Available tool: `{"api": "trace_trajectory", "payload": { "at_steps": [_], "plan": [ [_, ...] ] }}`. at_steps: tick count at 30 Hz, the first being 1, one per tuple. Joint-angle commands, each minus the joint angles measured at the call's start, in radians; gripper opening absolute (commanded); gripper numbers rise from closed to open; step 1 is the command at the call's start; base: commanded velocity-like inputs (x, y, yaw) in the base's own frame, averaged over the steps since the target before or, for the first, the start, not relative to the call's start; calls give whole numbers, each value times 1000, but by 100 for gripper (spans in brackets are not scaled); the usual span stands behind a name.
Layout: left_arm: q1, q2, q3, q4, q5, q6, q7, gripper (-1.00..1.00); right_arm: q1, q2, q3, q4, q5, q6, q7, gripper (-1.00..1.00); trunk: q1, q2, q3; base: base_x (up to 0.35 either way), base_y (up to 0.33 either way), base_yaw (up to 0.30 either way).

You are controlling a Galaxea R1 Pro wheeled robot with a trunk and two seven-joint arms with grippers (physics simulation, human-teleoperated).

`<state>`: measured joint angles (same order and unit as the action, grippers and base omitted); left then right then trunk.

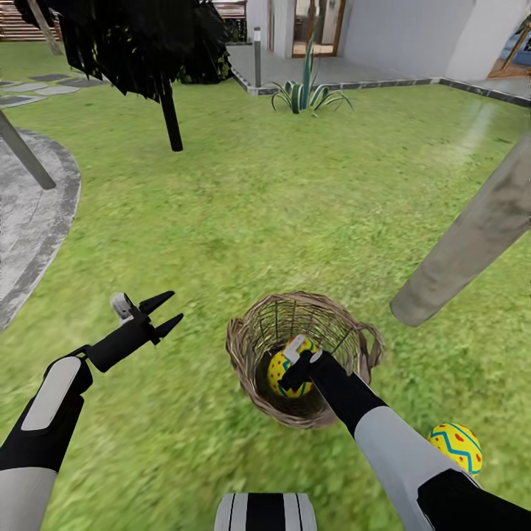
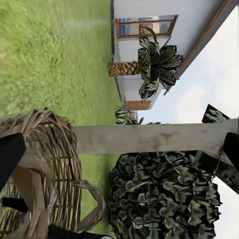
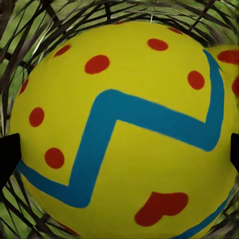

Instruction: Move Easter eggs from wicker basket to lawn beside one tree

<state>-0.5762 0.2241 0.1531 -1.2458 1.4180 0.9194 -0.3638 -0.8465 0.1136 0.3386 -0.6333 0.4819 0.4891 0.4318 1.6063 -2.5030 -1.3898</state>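
You have the lawn [image 1: 295,199] spread wide ahead of you, and the pale-trunked tree [image 1: 472,236] leans in from your right, its foot on the grass just beside the wicker basket [image 1: 247,369]. That makes it the obvious drop spot (the near-black tree [image 1: 171,110] further off is not the one to use).

The basket stands upright on the grass in front of your base, and it is not yet empty. Your right arm reaches down into it, and the right pincer [image 1: 297,361] sits against an egg in the basket [image 1: 279,372]. In the right wrist view this egg [image 3: 124,134] bulges between the two dark fingertips at the frame's edges, so the jaws look spread around it; whether they have closed firmly on it you cannot tell. A sliver of a second egg [image 3: 226,62] peeks from behind it, so I judge two are left inside.

One egg on the grass [image 1: 456,446] already lies out by your right arm, near the same trunk. That is roughly a third done.

Your left pincer [image 1: 166,313] hovers over bare grass beside the basket, fingers parted and holding nothing.
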Motion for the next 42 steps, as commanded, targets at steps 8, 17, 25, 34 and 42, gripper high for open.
{"api": "trace_trajectory", "payload": {
  "at_steps": [8,17,25,34,42],
  "plan": [
    [-1,0,1,1,-4,4,-4,100,0,0,0,-2,11,3,7,-100,-4,2,30,0,0,0],
    [-1,0,1,0,-4,5,-4,100,0,0,0,-2,12,3,7,-100,-19,26,63,0,0,0],
    [-1,1,2,0,-4,6,-4,100,0,-1,-1,0,11,1,7,-100,-50,82,88,0,0,0],
    [-1,0,0,4,-4,5,-4,100,0,-11,-1,0,8,4,8,-100,-84,145,116,0,0,0],
    [-1,0,0,5,-4,4,-4,100,0,-11,0,0,9,21,12,-100,-115,201,141,0,0,0]
  ]
}}
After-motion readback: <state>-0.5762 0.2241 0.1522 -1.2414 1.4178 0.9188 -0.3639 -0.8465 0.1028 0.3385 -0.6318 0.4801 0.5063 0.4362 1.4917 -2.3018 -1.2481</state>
